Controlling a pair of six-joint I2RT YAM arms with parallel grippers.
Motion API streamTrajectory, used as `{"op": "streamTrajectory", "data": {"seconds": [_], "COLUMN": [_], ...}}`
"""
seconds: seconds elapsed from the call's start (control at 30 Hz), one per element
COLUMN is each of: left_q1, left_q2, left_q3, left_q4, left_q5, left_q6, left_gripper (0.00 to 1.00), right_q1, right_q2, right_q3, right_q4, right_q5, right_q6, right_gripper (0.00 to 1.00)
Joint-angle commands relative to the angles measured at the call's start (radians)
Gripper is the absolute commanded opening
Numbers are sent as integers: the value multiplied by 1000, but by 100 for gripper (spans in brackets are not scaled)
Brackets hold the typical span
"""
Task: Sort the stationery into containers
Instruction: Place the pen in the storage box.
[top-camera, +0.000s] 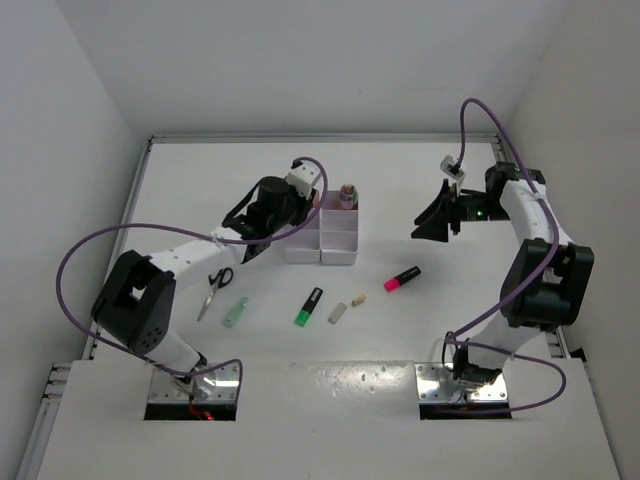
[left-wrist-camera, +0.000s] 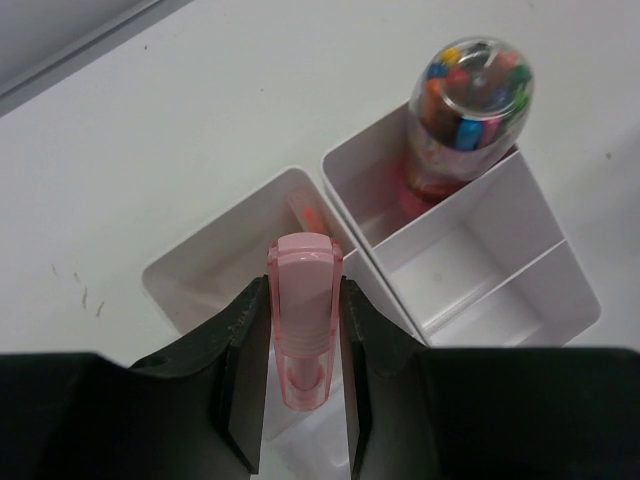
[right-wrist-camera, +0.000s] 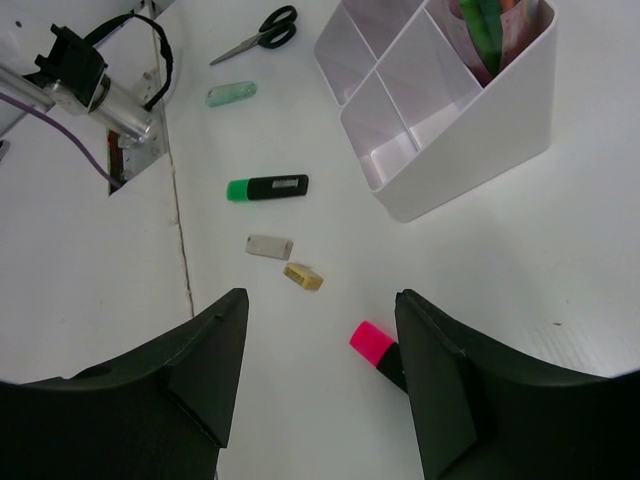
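Left pincer (left-wrist-camera: 303, 312) is clamped on a pastel pink pen (left-wrist-camera: 305, 265), one finger each side, w/ the pen's rounded end poking out ahead of the tips. Directly under & ahead of it sits the white organiser (left-wrist-camera: 215, 255); the pen hangs over the compartment on the left of the wrist view, close to the wall it shares w/ the next one. Ahead-right of this pincer, in a far compartment, stands a clear-domed tube (left-wrist-camera: 470, 95) w/ coloured bits inside. Right pincer (right-wrist-camera: 320, 305) hangs above the table (right-wrist-camera: 600, 300), jaws apart, gripping nothing. Pink highlighter (right-wrist-camera: 372, 343) lies below it, by the finger on the right of its wrist view, black end hidden behind that finger. Ahead of the gap: beige eraser (right-wrist-camera: 302, 277), grey eraser (right-wrist-camera: 269, 246) just beside it, then green highlighter (right-wrist-camera: 267, 188) farther out. Well ahead: pastel green pen (right-wrist-camera: 231, 94) & scissors (right-wrist-camera: 258, 35). Organiser is ahead-right of this pincer, apart from it
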Motion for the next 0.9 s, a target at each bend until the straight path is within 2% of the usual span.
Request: {"op": "streamTrajectory", "data": {"seconds": [0.0,0.13,0.3,0.43,0.47,0.63,0.7,0.87], "left_q1": [19,29,39,39,39,39,39,39], "left_q2": [25,47,67,76,76,66,55,3], "left_q3": [-14,-14,-14,-14,-25,-43,-43,-34], "left_q4": [20,20,30,30,30,43,43,34], "left_q5": [20,31,31,31,31,31,31,31], "left_q6": [38,61,61,61,61,61,61,61], "left_gripper": [11,15,15,23,28,41,45,46], "right_q1": [-5,-5,-5,-5,-5,-5,-5,-5], "right_q2": [0,9,18,29,29,38,38,38], "right_q3": [40,40,49,49,49,58,58,58], "right_q4": [-15,-24,-35,-44,-44,-55,-64,-73], "right_q5": [-53,-53,-53,-53,-53,-53,-62,-62], "right_q6": [-53,-63,-72,-81,-81,-90,-99,-109], "right_gripper": [61,61,61,61,61,62,63,65]}}
